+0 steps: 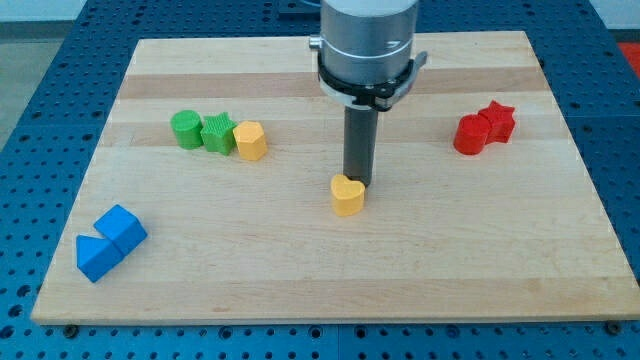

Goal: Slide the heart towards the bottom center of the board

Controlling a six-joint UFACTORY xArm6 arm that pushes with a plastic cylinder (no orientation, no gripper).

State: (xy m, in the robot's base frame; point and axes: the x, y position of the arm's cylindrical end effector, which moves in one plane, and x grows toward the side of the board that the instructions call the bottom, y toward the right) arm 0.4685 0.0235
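No gripper fitted, my tip (357, 182) touching the yellow heart-shaped block (347, 195) at its 12 o'clock edge, heart near centre of pale wooden tabletop (300, 270), slightly toward 6 o'clock.

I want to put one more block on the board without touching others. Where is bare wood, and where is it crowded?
Free: the wide strip along the view's bottom, below the yellow heart and right of the blue blocks; also the right side below the red blocks. Crowded: the green and yellow row at the upper left, and the centre, where my tip touches the heart's upper edge.
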